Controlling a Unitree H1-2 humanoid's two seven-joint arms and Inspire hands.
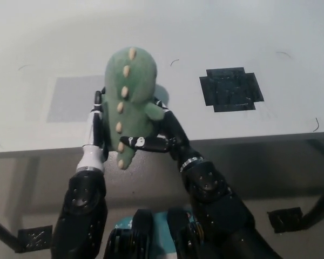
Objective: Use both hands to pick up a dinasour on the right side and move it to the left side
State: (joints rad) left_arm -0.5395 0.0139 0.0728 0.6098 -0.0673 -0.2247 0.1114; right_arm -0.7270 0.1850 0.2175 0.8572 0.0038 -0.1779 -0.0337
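Gripping the green dinosaur (129, 91) between them, left hand (95, 129) and right hand (164, 132) hold it above the table (216, 32).

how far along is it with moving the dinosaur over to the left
Done: the green dinosaur is picked up, clamped between the left hand and right hand, and is away from the black patch on the right. In hand: the carry, with the toy now at the right edge of the grey patch. Left: setting it down on the table and releasing.
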